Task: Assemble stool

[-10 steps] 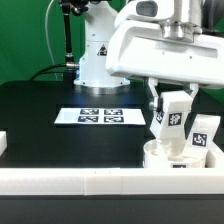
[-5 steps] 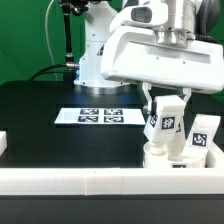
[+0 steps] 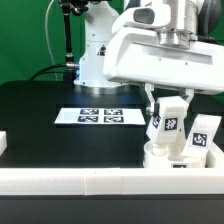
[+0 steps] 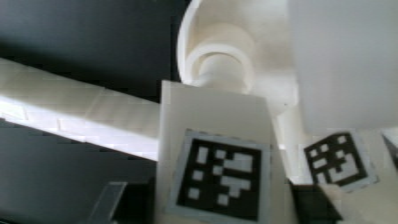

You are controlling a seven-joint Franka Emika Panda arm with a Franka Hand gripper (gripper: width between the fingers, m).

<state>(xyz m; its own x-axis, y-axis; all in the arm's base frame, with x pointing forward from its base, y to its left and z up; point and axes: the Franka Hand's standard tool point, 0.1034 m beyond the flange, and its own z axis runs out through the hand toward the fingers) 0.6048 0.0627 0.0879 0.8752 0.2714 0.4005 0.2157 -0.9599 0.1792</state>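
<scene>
Tool (image 3: 166, 100) clamped on short white rectangular tagged plastic leg (image 3: 167, 124), upright over round white rimmed seat (image 3: 165, 157); second leg (image 3: 203, 138) beside.

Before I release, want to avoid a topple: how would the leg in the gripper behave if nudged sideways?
The leg looks like rigid plastic, so it probably won't flex. Tall and narrow on the seat, it could tip unless fully seated. The gripper appears clamped on it.
</scene>
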